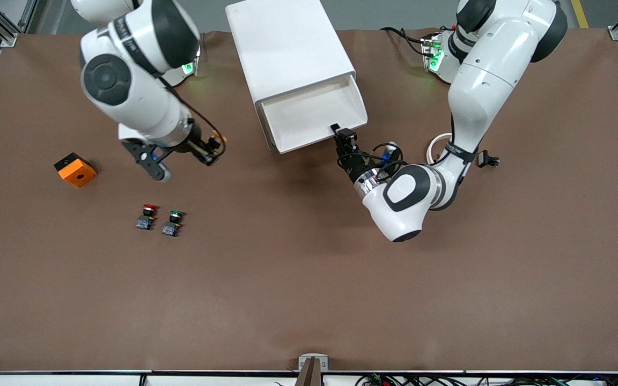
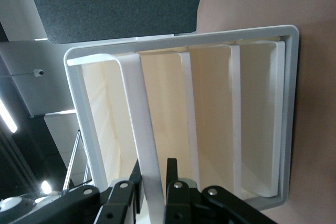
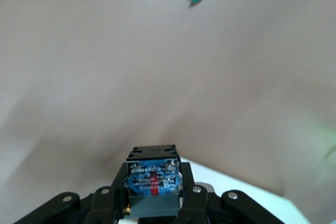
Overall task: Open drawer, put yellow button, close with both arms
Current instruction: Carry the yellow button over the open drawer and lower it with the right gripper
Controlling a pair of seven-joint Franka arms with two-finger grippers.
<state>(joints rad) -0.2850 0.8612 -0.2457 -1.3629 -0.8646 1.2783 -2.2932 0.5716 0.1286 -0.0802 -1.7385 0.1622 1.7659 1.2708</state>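
The brown worktop (image 1: pixel 309 279) carries the white cabinet (image 1: pixel 287 48) at 12 o'clock. Its uppermost drawer (image 1: pixel 314 115) is pulled out. My left end effector (image 1: pixel 344 134) is at the front edge of this drawer, its fingers (image 2: pixel 173 182) on both sides of the front panel; I cannot tell if they press it. My right end effector (image 1: pixel 210 153) hangs over the worktop at 10 o'clock, clenched around the yellow button (image 3: pixel 153 182). The orange block (image 1: pixel 75 170) lies at 9 o'clock. The red button (image 1: pixel 147 216) and green button (image 1: pixel 172 222) stand side by side, nearer the camera.
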